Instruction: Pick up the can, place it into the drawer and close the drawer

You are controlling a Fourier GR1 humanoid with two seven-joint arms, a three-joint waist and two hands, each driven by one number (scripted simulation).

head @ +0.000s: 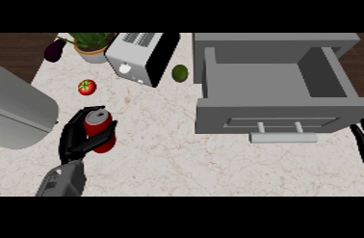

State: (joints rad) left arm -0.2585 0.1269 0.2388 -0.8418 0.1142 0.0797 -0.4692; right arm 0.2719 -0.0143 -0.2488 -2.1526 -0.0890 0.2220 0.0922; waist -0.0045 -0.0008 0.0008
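Fingers (73,131) of our left hand (80,136) curl round the red can (98,128) near the worktop's (163,150) left edge. We judge it light, stiff and slick, best held mid-body.

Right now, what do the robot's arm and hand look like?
The left forearm is a chunky grey tube with flat sides, coming up from the bottom edge. At its end sits a black left hand with thin, jointed fingers and a thumb. At the far right edge only a thin black sliver shows, too little to describe.
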